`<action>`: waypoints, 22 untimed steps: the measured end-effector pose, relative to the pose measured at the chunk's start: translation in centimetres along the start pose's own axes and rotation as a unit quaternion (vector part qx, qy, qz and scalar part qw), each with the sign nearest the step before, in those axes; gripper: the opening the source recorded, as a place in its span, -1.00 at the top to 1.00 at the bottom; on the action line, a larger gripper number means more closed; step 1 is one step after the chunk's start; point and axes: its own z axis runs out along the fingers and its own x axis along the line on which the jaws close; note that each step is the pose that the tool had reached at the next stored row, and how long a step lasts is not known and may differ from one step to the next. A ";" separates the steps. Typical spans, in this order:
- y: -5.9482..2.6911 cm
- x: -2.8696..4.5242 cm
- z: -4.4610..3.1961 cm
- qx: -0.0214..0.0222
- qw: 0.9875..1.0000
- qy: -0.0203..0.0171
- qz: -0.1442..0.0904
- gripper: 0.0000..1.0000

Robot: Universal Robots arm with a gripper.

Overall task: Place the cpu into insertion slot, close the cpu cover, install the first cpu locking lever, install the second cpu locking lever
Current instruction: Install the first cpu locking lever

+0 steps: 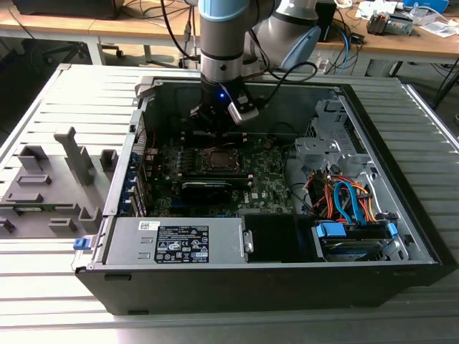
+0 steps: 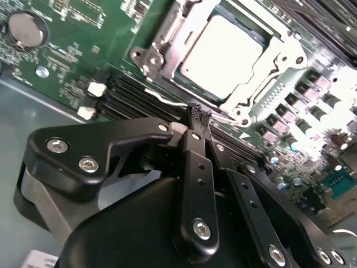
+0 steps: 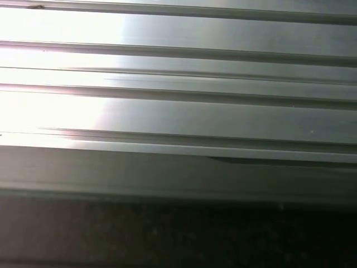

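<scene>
**CPU seated and cover down; lever work in progress**

Setting: an open black desktop computer case (image 1: 401,244) lies on a ribbed grey metal workbench (image 1: 64,93), with wooden desks and cables across the top of the exterior view. A grey moulded fixture tray (image 1: 50,179) sits at middle left of that view.

The cpu (image 2: 223,53), a small pale silver-grey square chip, is at upper centre of the second wrist view, lying flat inside the insertion slot (image 2: 167,33), the square socket with a silvery rim. Judged seated. In the exterior view the socket appears just above frame centre on the green motherboard (image 1: 265,179).

The cpu cover (image 2: 279,42), a thin silvery frame plate with a large window, lies flat around the chip, its edges overlapping the chip's border. Judged closed.

A thin silvery locking lever (image 2: 167,103) runs along the socket's near side toward the gripper. Whether it is latched cannot be told, and the second lever's condition cannot be made out.

The black multi-link gripper (image 2: 199,114) sits at lower centre of the second wrist view, fingers drawn together at the ribbed tips, just beside the socket's corner near that wire. Nothing is visibly held between them; contact with the lever cannot be confirmed.

Assessment: first two steps done; lever steps unconfirmed.
</scene>
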 end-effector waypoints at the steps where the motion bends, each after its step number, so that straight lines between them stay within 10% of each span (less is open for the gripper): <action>1: -0.01 -0.29 0.04 0.000 1.000 0.000 0.000 0.79; 22: -0.50 -1.75 1.14 -0.002 1.000 0.001 0.000 0.79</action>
